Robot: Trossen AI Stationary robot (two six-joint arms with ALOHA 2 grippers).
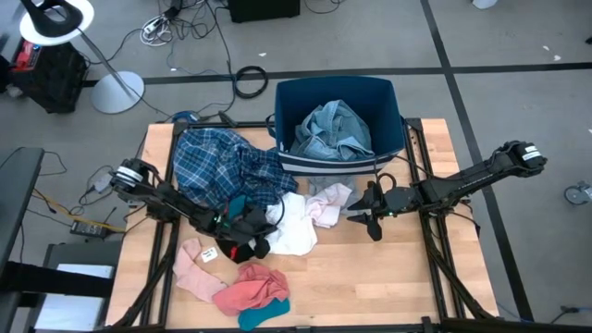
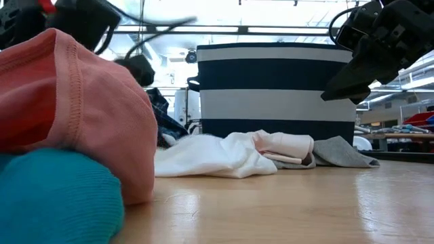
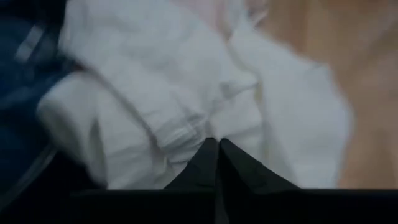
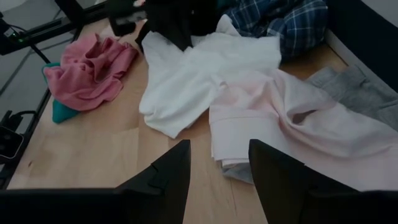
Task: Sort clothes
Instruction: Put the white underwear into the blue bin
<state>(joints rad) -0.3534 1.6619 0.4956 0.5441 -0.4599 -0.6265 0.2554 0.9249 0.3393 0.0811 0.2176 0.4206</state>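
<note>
White garment (image 3: 186,93) pinched at left claw (image 3: 217,146) tips; right claw (image 4: 217,168) apart.

table (image 1: 370,277): smooth pale wood | white garment (image 1: 294,231): soft matt cloth

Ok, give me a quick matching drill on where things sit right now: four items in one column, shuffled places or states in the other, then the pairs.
Items:
1. light blue denim garment
2. plaid shirt
3. left gripper
4. right gripper

Places or states:
A. open above the bare table, near the pale pink garment
B. inside the dark blue bin
C. shut at the white garment
D. heaped on the table beside the bin

Pairs: 1-B, 2-D, 3-C, 4-A
</note>
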